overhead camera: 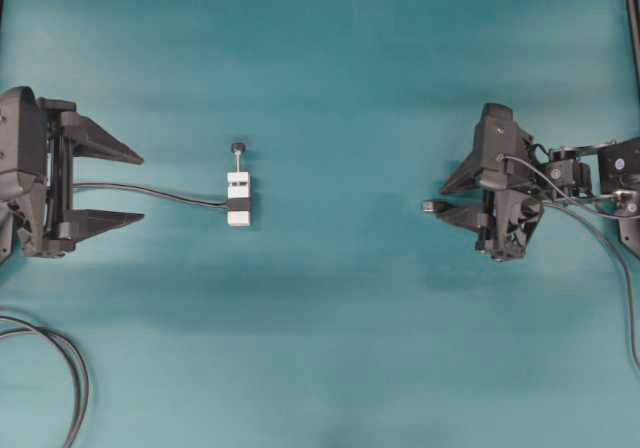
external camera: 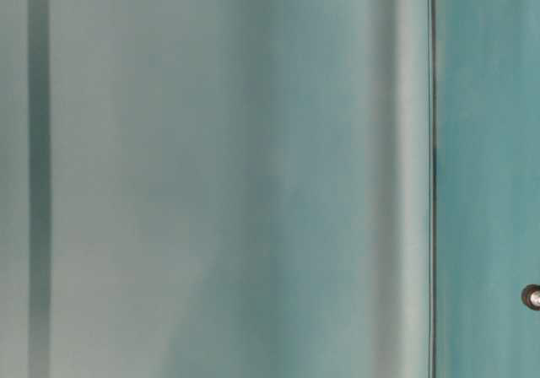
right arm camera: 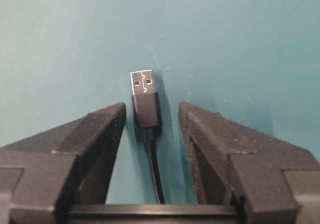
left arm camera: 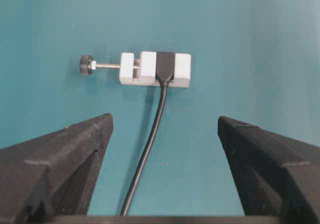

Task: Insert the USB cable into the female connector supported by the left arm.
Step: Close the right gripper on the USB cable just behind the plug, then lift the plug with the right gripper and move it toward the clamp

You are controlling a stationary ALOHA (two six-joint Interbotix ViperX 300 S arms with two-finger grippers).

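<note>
Right gripper [right arm camera: 152, 115]: jaws are parted, flanking the USB cable [right arm camera: 146, 109] plug, which lies on the teal table [right arm camera: 240, 44] with slim gaps either side. Left gripper [left arm camera: 165, 126]: spread wide, nothing held. Beyond its tips, well apart, the female connector [left arm camera: 155, 69] is seen lying.

The left arm [overhead camera: 25, 173] sits at the left edge of the teal table [overhead camera: 330, 348], level, and the left gripper [overhead camera: 140, 186] points toward the table's middle with its 2 triangular jaws spread wide and nothing between them. The right arm [overhead camera: 560, 183] reaches in from the table's right edge. The right gripper [overhead camera: 440, 198] aims toward the middle, jaws parted more narrowly, not pressing anything.
</note>
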